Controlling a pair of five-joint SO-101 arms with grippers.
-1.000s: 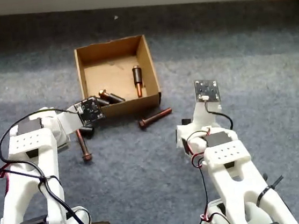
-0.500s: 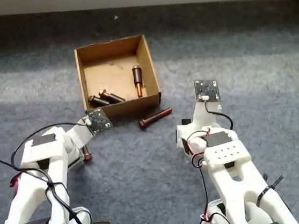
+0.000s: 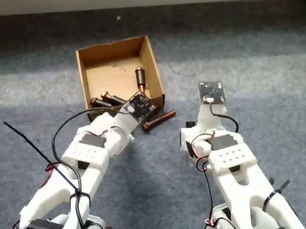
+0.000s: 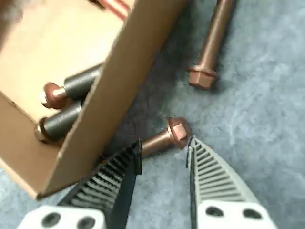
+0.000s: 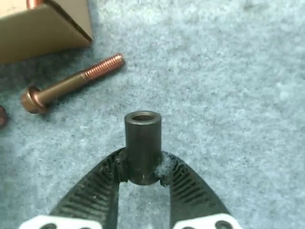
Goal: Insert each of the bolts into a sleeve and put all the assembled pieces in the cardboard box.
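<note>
The open cardboard box (image 3: pixel 153 64) holds three bolts fitted in dark sleeves, one (image 3: pixel 141 81) by its right wall and two (image 4: pixel 71 86) in the near corner. My left gripper (image 4: pixel 164 143) hangs open by the middle of the box's front wall. A copper bolt (image 4: pixel 172 133) lies across the gap at its fingertips, with the shaft running behind one finger. A second loose bolt (image 3: pixel 159 119) lies on the carpet just beyond. My right gripper (image 5: pixel 143 164) is shut on an upright dark sleeve (image 5: pixel 142 138), a short way right of that bolt (image 5: pixel 71 83).
Grey carpet (image 3: pixel 256 53) stretches open to the right of the box and behind it. The left arm's body (image 3: pixel 86 161) slants across the carpet in front of the box. A corner of the box (image 5: pixel 43 24) stands close to the right gripper.
The left arm swung right from the box's front left corner to the middle of its front wall, and the bolt that lay by it came along. The right arm kept still.
</note>
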